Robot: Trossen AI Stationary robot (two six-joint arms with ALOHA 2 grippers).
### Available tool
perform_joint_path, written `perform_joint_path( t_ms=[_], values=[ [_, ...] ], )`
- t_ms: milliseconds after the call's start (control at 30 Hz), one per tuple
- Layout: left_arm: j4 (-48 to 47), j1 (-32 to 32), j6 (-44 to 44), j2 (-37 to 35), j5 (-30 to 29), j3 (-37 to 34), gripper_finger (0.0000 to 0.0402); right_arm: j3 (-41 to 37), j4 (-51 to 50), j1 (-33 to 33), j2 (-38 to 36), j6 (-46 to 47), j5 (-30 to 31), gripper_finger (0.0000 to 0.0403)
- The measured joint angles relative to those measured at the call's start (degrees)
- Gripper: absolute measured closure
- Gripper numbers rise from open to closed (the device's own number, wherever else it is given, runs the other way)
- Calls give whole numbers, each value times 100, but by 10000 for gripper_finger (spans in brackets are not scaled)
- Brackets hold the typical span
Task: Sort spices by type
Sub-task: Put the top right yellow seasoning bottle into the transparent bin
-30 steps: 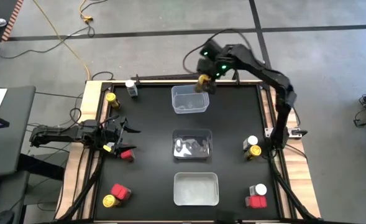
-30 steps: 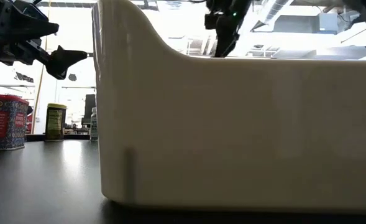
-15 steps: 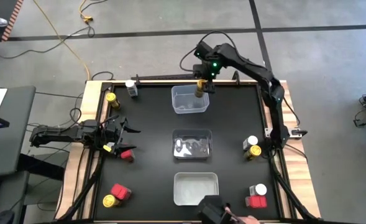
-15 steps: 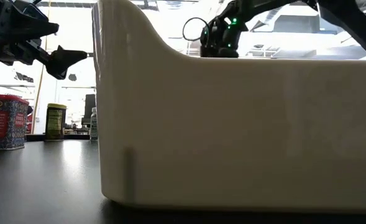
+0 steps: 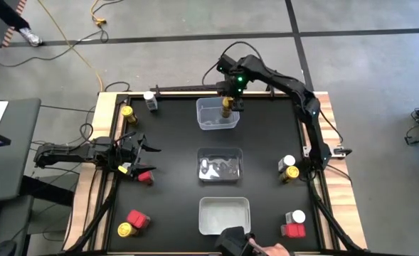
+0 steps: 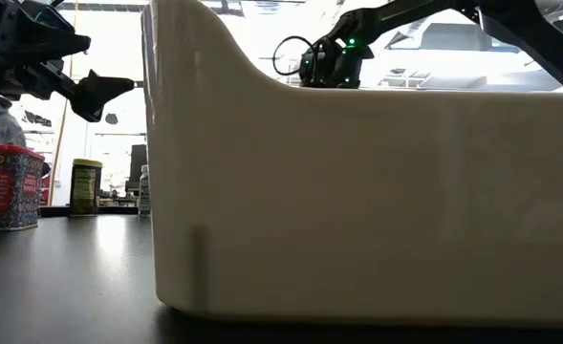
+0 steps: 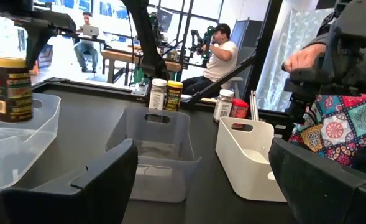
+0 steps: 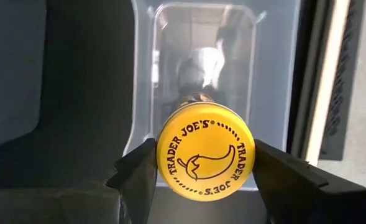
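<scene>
Reading "TRADER JOE'S" on yellow cap (image 8: 204, 152), right claw (image 8: 202, 169) gripping jar (image 5: 227, 107)

Both arms were built of dark, matte black links joined by rounded housings. The right arm (image 5: 294, 89) carried a small green light near its wrist and a thin black cable that looped out beside it, and its fingers (image 8: 288, 177) were flat, black, wedge-shaped plates. The left arm (image 5: 74, 153) had a yellow marking near its wrist, and its fingers (image 7: 102, 177) were broad, angular black blocks with bevelled edges.
</scene>
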Motion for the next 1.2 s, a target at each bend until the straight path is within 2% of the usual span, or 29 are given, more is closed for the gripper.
perform_joint_path(
  t_ms=[767,1200],
  values=[
    [-3,-1,0,0,-16,0,56,7,334,-32,481,6,497,134],
    [-4,1,-1,0,-31,0,56,7,390,-65,498,246,499,134]
  ],
)
